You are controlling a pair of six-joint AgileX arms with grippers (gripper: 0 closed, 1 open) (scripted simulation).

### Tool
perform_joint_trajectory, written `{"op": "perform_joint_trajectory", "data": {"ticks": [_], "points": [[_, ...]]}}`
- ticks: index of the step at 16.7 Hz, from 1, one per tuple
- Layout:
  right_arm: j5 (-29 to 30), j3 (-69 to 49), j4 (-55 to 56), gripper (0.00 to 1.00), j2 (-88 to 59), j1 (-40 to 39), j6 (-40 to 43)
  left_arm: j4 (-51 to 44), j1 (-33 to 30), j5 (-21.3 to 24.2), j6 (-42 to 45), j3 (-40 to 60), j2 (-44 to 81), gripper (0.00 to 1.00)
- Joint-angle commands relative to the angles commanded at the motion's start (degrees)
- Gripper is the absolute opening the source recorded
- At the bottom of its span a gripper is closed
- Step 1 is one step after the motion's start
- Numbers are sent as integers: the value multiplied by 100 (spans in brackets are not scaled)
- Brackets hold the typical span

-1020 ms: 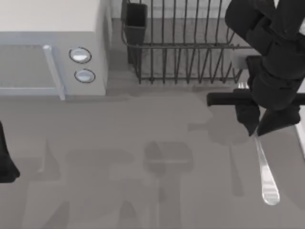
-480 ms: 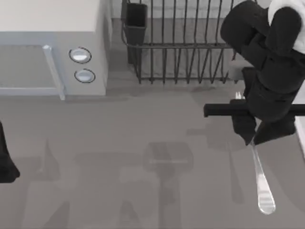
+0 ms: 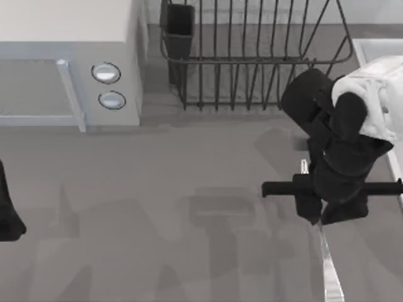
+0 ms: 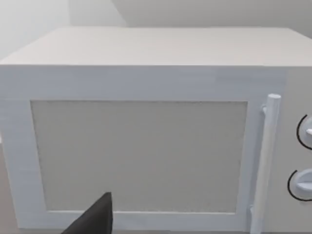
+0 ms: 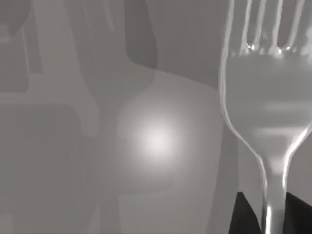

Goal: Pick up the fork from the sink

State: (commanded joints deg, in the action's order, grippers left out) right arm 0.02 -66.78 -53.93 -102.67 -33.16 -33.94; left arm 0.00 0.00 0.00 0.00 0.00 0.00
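Fork gripped and lifted, pick-up looks nearly done.

Right hand [image 3: 322,220] at the top view's right side, closed on the fork [image 3: 330,267] near the neck; dark fingertips [image 5: 243,214] flanking the thin stem in the right wrist view, tines and head [image 5: 265,92] standing clear of the grey surface beyond. Handle runs from the hand toward the lower edge of the top view. Fork apparently off the surface, judging by the wrist view, though height above it cannot be told. Pale raised rim of the sink [image 3: 378,49] at the upper right, partly behind the arm. Remaining, at a guess: finish the lift and hold steady. Left hand [image 3: 7,217] parked at the worktop's left edge, facing the microwave [image 4: 146,136]; open or closed cannot be told.
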Motion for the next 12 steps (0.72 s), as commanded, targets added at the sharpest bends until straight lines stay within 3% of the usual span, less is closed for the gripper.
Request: {"op": "perform_joint_trajectory", "data": {"ticks": [5, 12], "points": [[0, 56, 57, 0, -19, -3, -3, 0, 0, 0, 0, 0, 0, 100], [0, 56, 57, 53, -19, -3, -3, 0, 0, 0, 0, 0, 0, 100]]}}
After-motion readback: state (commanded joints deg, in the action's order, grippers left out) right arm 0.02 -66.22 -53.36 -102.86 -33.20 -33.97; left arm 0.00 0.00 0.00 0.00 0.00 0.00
